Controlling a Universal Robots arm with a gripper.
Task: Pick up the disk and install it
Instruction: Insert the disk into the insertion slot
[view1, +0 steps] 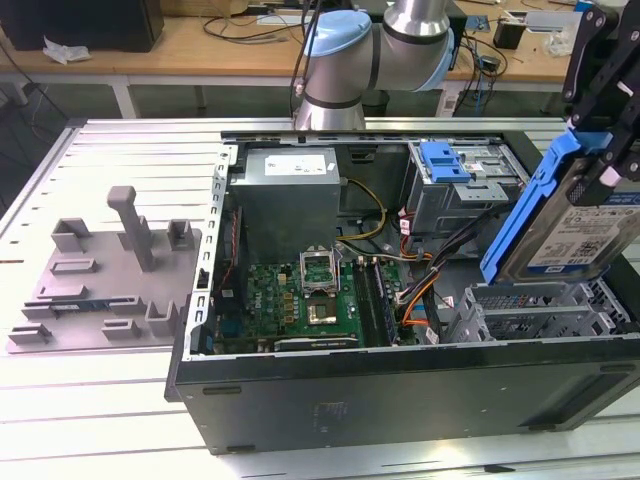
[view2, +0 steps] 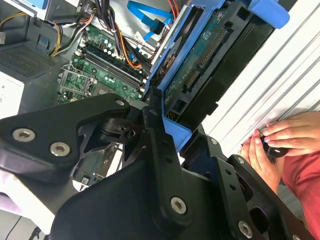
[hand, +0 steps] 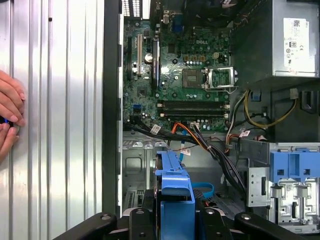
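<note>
My tool (view1: 605, 160) is clamped on the upper end of the disk (view1: 572, 235), holding it tilted in the air over the corner of the open computer case (view1: 400, 385) at the exterior view's right. I judge it hangs there to line up with the metal drive cage (view1: 540, 312) below, not yet seated.

Disk (view1: 585, 228) gripped tilted in jaws, above open computer case (view1: 400, 400)

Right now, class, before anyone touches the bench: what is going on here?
The robot arm's end effector grips the disk by its blue caddy, holding it tilted above the open computer case, near the metal drive cage. The disk is not yet installed. A person's hands are at the table beside the case.
</note>
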